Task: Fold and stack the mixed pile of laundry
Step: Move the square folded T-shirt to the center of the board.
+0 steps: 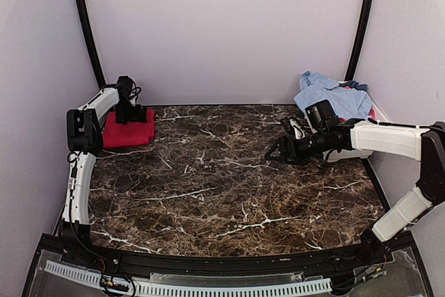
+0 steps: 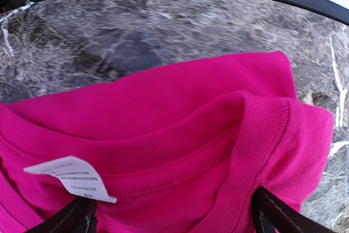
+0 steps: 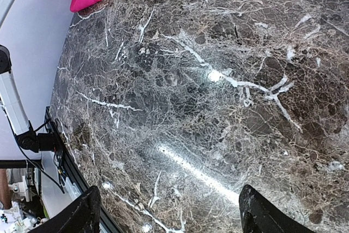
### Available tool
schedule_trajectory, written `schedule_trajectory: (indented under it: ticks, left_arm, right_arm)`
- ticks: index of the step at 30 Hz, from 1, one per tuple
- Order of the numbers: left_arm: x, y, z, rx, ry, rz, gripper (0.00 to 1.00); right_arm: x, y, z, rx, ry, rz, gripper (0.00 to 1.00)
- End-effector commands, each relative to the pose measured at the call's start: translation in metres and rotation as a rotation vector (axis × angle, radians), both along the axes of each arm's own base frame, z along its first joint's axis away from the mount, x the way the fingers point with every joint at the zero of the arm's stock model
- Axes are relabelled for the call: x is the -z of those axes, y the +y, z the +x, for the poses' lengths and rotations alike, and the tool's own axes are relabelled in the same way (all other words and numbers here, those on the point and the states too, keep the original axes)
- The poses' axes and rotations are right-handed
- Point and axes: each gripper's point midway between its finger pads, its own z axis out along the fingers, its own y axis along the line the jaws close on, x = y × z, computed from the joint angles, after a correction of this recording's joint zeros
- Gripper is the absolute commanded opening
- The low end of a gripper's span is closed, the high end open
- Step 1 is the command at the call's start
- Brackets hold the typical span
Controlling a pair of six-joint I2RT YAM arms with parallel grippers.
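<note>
**Table.** Dark brown marble-patterned table (image 1: pixel 208 193) with white veining. It carries all the items below.

**Right tool** (image 1: pixel 277 149). Held low over the mid-right of the table, pointing towards the centre. The jaws stand well apart with nothing between them. In the wrist view only bare marble shows between its two black fingers (image 3: pixel 82 214).

**Folded magenta-pink knit garment** (image 1: pixel 128 130). It lies in the far-left corner of the table as a flat, compact rectangle. The ribbed neckline and a white care label (image 2: pixel 71 181) face up. How many layers or pieces make up the rectangle cannot be told.

**Left tool** (image 1: pixel 128 110). It sits directly over the folded garment with the jaws spread as wide as they go, one finger on each side of the neckline. No cloth is pinched. Whether the fingertips press the fabric or sit just above it cannot be told.

**Laundry heap.** In the far-right corner, well apart from the folded piece.
- Crumpled light-blue collared shirt (image 1: pixel 330 95) on top.
- Darker blue piece (image 1: pixel 354 85) behind it.
- Sliver of red cloth (image 1: pixel 372 112) at its right edge.
- The heap appears to rest in a white plastic tub (image 1: pixel 345 156).

**Progress (judged).** Early stage.
- Done: the magenta piece is folded and set down as the base of a stack.
- Left: the blue shirt, the darker blue piece and the red cloth are unfolded and not stacked.
- Neither tool holds a garment.
</note>
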Motion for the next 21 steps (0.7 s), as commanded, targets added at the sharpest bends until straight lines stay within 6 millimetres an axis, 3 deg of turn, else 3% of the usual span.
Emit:
schedule_trajectory:
  ticks: [1,4,5,6,7,8,10,14,17,21]
  left_arm:
    - [0.020,0.035,-0.007,-0.004,0.045,-0.025,0.98]
    - [-0.007,0.033,0.000,0.000,-0.003,-0.048,0.98]
    - [-0.029,0.033,0.001,-0.003,-0.038,-0.044,0.98]
    - [-0.037,0.033,0.000,-0.011,-0.048,-0.040,0.98]
    - [-0.066,0.036,0.000,-0.023,-0.092,-0.015,0.98]
    - [-0.075,0.037,-0.003,-0.029,-0.100,-0.001,0.98]
    - [-0.127,0.041,-0.012,-0.051,-0.169,0.027,0.99]
    - [-0.173,0.037,-0.036,-0.046,-0.212,0.032,0.99]
    - [-0.171,0.041,-0.062,-0.109,-0.162,0.041,0.99]
    - [-0.137,0.037,-0.101,-0.179,-0.075,-0.013,0.99]
  right_arm:
    - [-0.016,0.003,0.006,0.006,-0.026,0.022,0.84]
    - [-0.022,0.004,0.006,-0.001,-0.028,0.034,0.84]
    - [-0.026,0.005,0.007,-0.002,-0.035,0.039,0.84]
    - [-0.029,0.005,0.006,-0.003,-0.040,0.045,0.84]
    - [-0.032,0.006,0.006,-0.005,-0.047,0.052,0.84]
    - [-0.036,0.006,0.006,-0.006,-0.053,0.058,0.84]
    - [-0.041,0.006,0.006,-0.008,-0.066,0.064,0.85]
    - [-0.053,0.005,0.005,-0.012,-0.096,0.074,0.85]
    - [-0.059,0.004,0.006,-0.009,-0.119,0.068,0.85]
    - [-0.067,0.002,0.005,-0.007,-0.140,0.071,0.85]
